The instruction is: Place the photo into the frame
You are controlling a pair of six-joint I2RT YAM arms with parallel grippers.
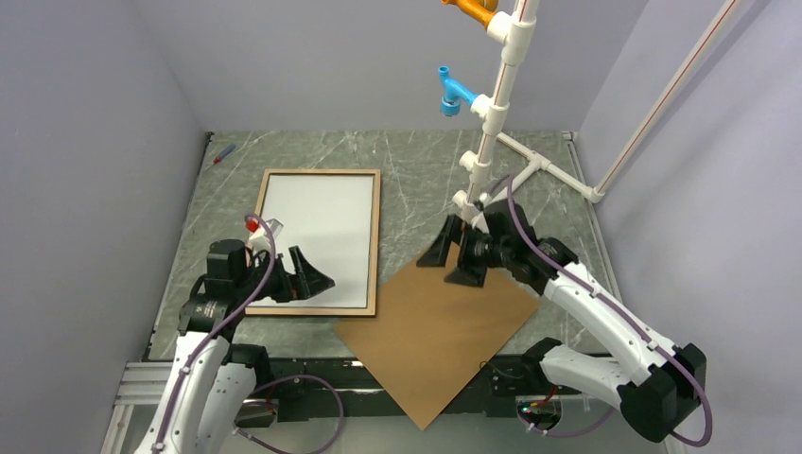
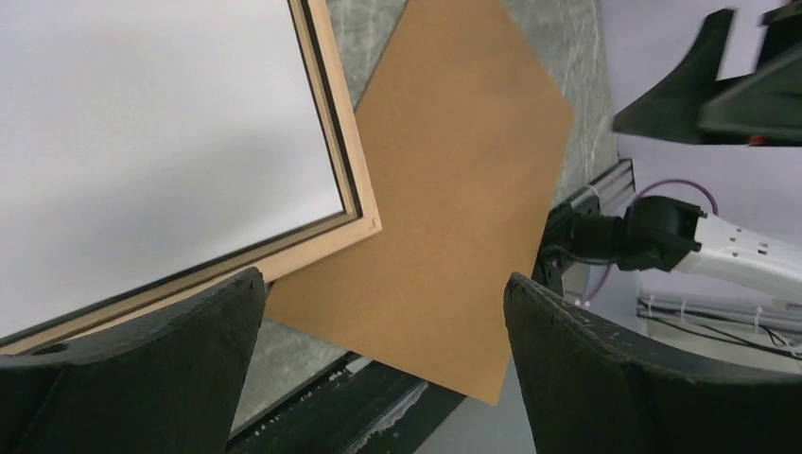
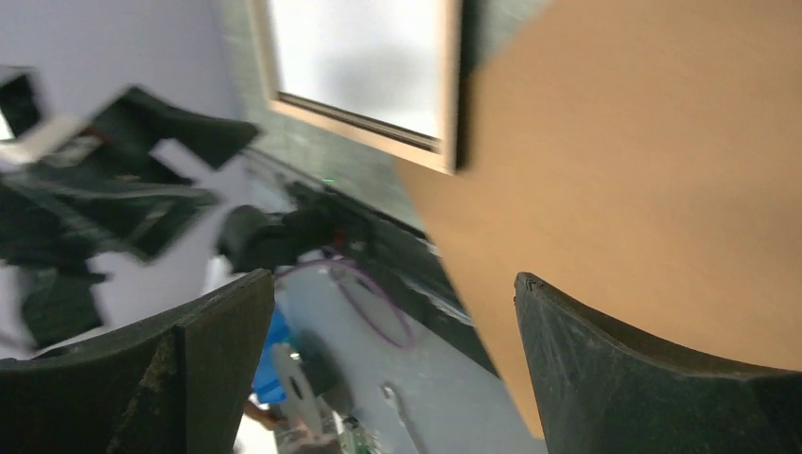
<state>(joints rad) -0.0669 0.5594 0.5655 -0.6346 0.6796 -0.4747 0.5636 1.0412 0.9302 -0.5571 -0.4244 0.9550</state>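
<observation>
Grey counter (image 1: 426, 180) holds the frame (image 1: 322, 172) at left, the photo (image 1: 317, 232) white-side-up inside, likely light and bendy, best pinched at an edge; left claw (image 1: 307, 274) and right claw (image 1: 454, 257) gape empty.

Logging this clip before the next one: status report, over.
Left end effector open, empty; right end effector same. Photo lies white side up inside frame. Brown backing board alongside, overlapping frame's near corner.

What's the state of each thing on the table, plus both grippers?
Light-brown wooden rectangular frame: flat on marbled table, sheet inside.
White-faced rectangular photo: inside frame, plain side up.
Brown flat backing board: outside frame, overhanging table's near edge.
Left gripper: open, empty.
Right gripper: open, empty.
</observation>
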